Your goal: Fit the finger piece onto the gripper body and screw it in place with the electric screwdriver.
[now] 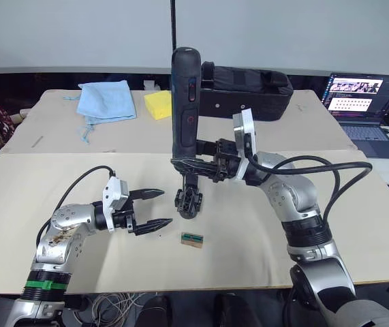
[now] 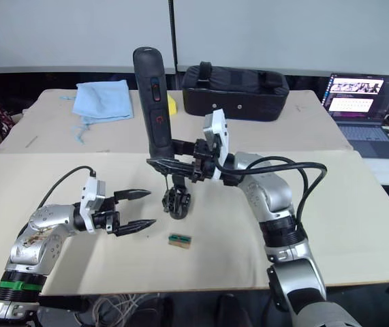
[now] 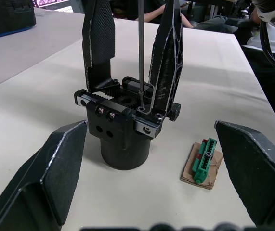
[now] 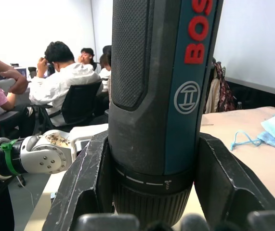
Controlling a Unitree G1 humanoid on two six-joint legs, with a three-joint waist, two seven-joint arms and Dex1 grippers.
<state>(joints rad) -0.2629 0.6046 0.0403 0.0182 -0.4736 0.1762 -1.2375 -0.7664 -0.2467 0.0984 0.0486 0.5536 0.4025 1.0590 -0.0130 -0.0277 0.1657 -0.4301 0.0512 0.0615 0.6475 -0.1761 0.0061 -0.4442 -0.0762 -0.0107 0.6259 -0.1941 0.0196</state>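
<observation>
Green connector (image 1: 192, 239) lies nearest me on the surface (image 1: 358, 231). My left gripper (image 1: 152, 208) hovers just beside it, fingers spread wide, empty. Beyond stands the body (image 1: 188, 202), both finger pieces upright. My right gripper (image 1: 193, 165) clamps the screwdriver (image 1: 184, 102) vertical, bit on a screw. I'd keep it plumb, press gently, and steady the body.

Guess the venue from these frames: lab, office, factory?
Likely a shared lab or office workroom: seated people at desks behind, an open laptop on a side table, and a plain worktable with the gripper body.
</observation>
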